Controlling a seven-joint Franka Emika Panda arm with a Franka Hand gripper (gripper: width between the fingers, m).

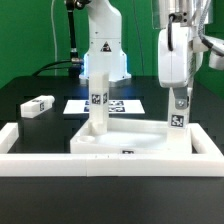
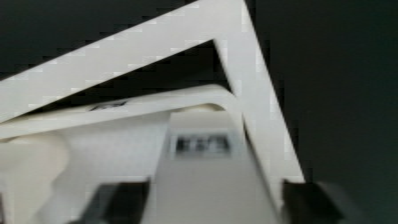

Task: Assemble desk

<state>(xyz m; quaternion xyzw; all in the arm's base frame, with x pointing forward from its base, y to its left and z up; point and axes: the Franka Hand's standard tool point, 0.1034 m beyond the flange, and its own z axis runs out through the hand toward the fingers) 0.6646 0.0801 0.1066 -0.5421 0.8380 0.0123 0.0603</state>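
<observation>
Desk top (image 1: 130,143) is lying flat, rim up, on the black table (image 1: 40,125), its long axis running left to right across the exterior view. It is sitting inside the white border bars (image 1: 30,160), tucked toward the near right corner. One leg (image 1: 98,100) is standing upright near the top's far left corner, long axis vertical, tag facing the camera. A second leg (image 1: 177,108) is standing upright in the top's far right corner, tag also showing, its upper end reaching up to the gripper (image 1: 172,85). Wrist view is showing the fingers (image 2: 116,203) flanking this leg (image 2: 205,160), but whether they are clamping it or standing just clear, I cannot tell. A third leg (image 1: 37,104) is lying on its side, far left on the table. Marker board (image 1: 118,104) is lying flat behind the top.
</observation>
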